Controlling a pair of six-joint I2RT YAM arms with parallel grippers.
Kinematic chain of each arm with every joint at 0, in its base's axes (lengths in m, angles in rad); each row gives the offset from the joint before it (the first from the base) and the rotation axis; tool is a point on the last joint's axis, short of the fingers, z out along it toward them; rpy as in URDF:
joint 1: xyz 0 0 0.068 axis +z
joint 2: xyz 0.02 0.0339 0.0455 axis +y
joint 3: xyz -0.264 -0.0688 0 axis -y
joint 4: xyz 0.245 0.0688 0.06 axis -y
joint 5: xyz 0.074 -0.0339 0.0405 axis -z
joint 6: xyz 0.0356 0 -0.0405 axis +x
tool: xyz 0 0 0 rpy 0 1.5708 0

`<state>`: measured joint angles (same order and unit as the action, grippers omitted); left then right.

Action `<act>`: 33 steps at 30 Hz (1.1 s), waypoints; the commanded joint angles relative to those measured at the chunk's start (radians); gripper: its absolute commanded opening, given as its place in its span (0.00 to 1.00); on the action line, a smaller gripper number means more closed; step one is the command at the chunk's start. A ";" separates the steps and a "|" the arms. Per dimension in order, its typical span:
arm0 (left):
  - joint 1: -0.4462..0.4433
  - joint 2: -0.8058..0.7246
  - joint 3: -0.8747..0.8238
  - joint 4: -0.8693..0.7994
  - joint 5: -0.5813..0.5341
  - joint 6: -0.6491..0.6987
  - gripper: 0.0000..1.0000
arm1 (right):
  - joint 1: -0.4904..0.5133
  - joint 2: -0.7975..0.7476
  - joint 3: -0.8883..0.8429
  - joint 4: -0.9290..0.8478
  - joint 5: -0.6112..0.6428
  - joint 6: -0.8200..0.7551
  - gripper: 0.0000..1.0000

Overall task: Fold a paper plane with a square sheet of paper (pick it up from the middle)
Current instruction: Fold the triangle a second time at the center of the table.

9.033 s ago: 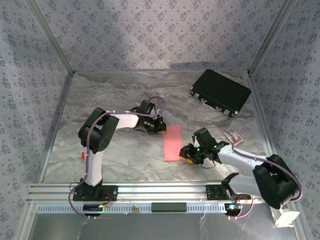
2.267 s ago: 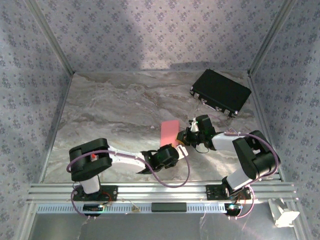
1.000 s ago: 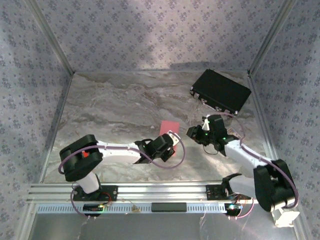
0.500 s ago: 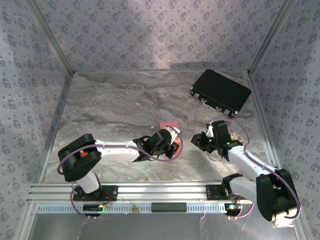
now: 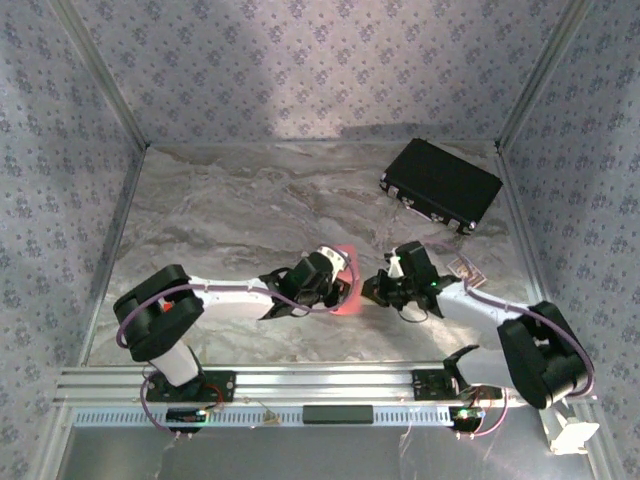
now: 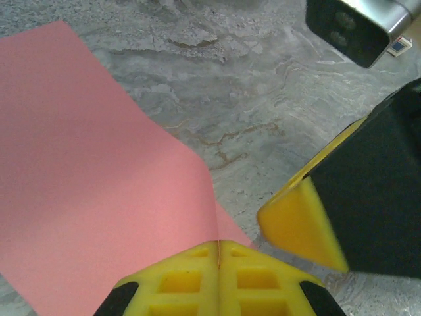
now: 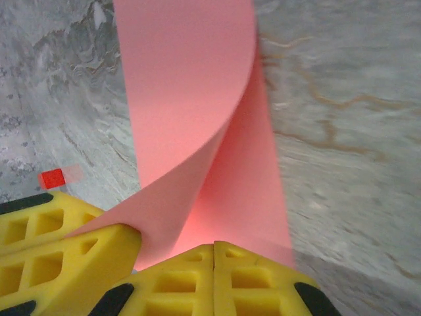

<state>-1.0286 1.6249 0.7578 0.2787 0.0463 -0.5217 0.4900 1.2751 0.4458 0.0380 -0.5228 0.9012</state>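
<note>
The square sheet of paper (image 5: 345, 298) is salmon pink and curls over itself at the table's middle, between my two grippers. In the left wrist view the paper (image 6: 99, 184) spreads to the left, and its edge runs into the seam of my left gripper (image 6: 218, 247), which is shut on it. My right gripper (image 7: 215, 247) is closing empty beside the paper (image 7: 191, 99): the lower layer lies beyond its tips, and the upper layer bends over to the left gripper's fingers (image 7: 66, 257). From above, the left gripper (image 5: 338, 285) and the right gripper (image 5: 372, 290) almost touch.
A black rectangular case (image 5: 441, 184) lies at the back right. A small card (image 5: 462, 268) sits beside the right arm. A small red block (image 7: 51, 178) lies on the marble table (image 5: 220, 210) past the left gripper. Patterned walls enclose the table.
The right gripper has moved left to the paper and is closing beside it. The paper, flat behind the left gripper before, now curls over between the two grippers.
</note>
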 commanded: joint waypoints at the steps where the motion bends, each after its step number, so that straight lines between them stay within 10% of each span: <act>1: 0.017 -0.012 -0.009 0.020 0.074 -0.015 0.04 | 0.025 0.035 0.026 0.064 0.034 0.042 0.06; 33: 0.117 0.020 0.000 -0.053 0.335 0.042 0.17 | 0.050 0.213 0.069 0.124 -0.015 0.057 0.04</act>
<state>-0.9207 1.6535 0.7444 0.2100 0.3561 -0.4900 0.5331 1.4830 0.4950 0.1654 -0.5316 0.9474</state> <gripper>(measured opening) 0.163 0.053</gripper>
